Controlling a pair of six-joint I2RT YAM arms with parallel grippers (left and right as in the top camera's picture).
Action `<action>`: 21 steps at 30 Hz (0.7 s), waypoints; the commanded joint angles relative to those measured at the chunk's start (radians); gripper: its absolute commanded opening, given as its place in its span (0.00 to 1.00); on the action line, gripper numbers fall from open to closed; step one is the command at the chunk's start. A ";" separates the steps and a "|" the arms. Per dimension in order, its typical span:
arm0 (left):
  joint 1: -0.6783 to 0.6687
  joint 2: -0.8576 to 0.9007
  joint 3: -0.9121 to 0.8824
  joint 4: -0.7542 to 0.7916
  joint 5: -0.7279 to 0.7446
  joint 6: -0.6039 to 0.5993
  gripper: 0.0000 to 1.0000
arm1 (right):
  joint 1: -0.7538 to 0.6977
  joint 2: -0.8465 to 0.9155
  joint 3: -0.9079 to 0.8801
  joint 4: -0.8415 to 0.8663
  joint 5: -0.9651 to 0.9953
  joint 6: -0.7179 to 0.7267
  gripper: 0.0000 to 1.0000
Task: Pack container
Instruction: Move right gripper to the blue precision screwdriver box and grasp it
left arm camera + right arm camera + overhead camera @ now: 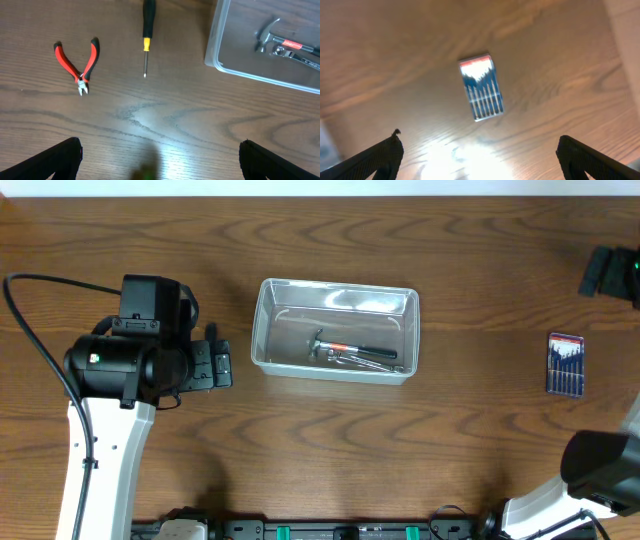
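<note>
Packing status: container (258,330) at middle of surface (450,450)

Hammer (335,348) lies inside container with other metal tools. Left end effector (160,160) open, fingers wide apart, empty, over bare wood left of container. Red-handled cutters (77,62) and yellow-black screwdriver (146,40) lie apart from each other ahead of it. Right end effector (480,160) open, empty, above boxed screwdriver set (481,87) at far right.
</note>
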 commanded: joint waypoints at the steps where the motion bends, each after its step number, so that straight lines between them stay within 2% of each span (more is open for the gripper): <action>1: 0.006 -0.003 0.018 0.002 -0.011 -0.009 0.98 | -0.054 0.006 -0.159 0.065 -0.031 -0.028 0.99; 5: 0.006 -0.003 0.018 -0.002 -0.011 -0.009 0.98 | -0.113 0.006 -0.370 0.230 -0.058 -0.088 0.99; 10: 0.006 -0.003 0.018 -0.002 -0.011 -0.009 0.98 | -0.137 0.006 -0.547 0.387 -0.093 -0.149 0.99; 21: 0.006 -0.003 0.018 -0.002 -0.011 -0.010 0.98 | -0.137 0.014 -0.741 0.673 -0.174 -0.250 0.99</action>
